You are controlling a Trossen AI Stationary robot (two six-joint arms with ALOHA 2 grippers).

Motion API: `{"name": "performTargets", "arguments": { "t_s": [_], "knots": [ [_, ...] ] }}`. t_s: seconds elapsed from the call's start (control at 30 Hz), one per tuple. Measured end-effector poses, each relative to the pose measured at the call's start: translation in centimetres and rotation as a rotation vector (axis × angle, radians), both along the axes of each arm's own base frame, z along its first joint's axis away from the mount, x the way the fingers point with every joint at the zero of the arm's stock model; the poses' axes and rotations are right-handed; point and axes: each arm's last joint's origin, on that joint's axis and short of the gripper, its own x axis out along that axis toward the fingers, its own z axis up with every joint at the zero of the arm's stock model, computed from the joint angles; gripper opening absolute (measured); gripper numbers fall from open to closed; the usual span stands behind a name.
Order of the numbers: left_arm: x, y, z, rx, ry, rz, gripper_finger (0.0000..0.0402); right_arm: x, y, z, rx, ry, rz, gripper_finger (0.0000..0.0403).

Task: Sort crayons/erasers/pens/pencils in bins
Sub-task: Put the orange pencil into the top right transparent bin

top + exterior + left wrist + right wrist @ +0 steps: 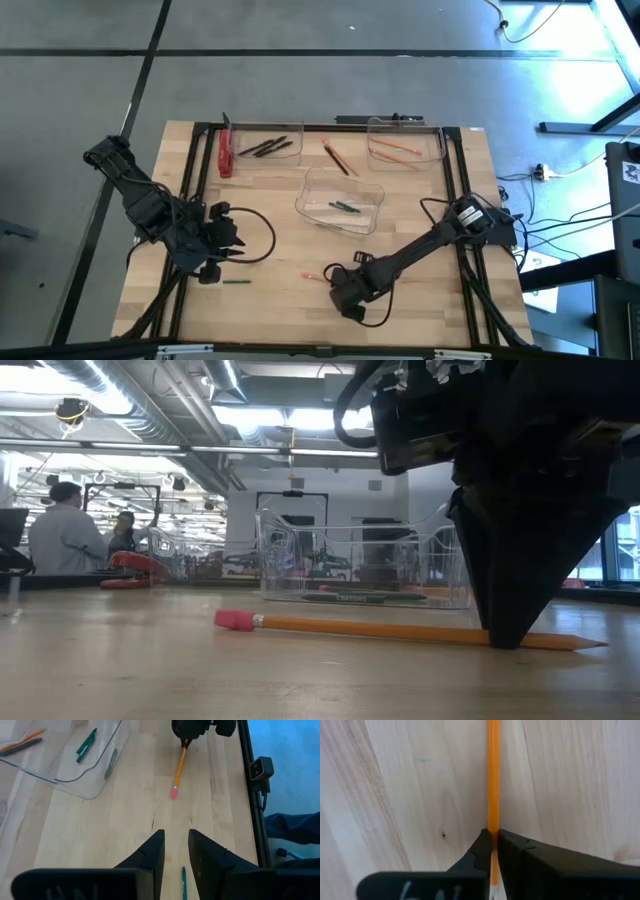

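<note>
An orange pencil (400,628) with a pink eraser end (235,620) lies on the wooden table near its front edge. My right gripper (338,283) stands over it and is shut on it. My left gripper (176,851) is open and empty at the front left (232,252). A short green crayon (183,882) lies on the table just beyond its fingers and also shows in the high view (236,282). Of three clear bins, the middle one (372,218) holds green crayons, the back left one (292,128) black pens, and the back right one (372,128) pencils. My right gripper pinches the pencil's shaft (493,827) between its two fingers, nearer the pointed end (590,645) than the eraser. The fingers come from above, pointing down, and lie across the pencil. The pencil lies along the table.
A red object (225,155) lies beside the back left bin. A loose pencil and a dark pen (338,158) lie between the two back bins. A black frame rail (465,200) runs along the table's edges. People sit in the room behind the table (65,535).
</note>
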Motion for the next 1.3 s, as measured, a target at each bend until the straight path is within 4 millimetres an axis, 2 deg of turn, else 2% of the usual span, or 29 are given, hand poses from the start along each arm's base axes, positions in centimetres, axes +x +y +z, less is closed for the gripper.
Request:
{"name": "performTargets", "arguments": {
  "t_s": [0.6, 0.87, 1.07, 1.3],
  "knots": [
    [0.0, 0.0, 0.0, 0.001, -0.001, 0.001, 0.0079, 1.4, 0.4, 2.3, 0.024, -0.057, -0.006, 0.0014],
    [0.0, 0.0, 0.0, 0.002, -0.002, 0.002, 0.0079, 1.9, -0.6, 2.3, 0.018, -0.057, -0.003, 0.0014],
    [0.0, 0.0, 0.0, 0.002, -0.002, 0.002, 0.0079, 1.8, -1.4, 1.2, 0.025, -0.043, 0.000, 0.0015],
    [0.0, 0.1, 0.0, 0.012, -0.011, 0.011, 0.0079, 2.7, -1.9, 1.9, 0.026, -0.080, 0.049, 0.0007]
  ]
}}
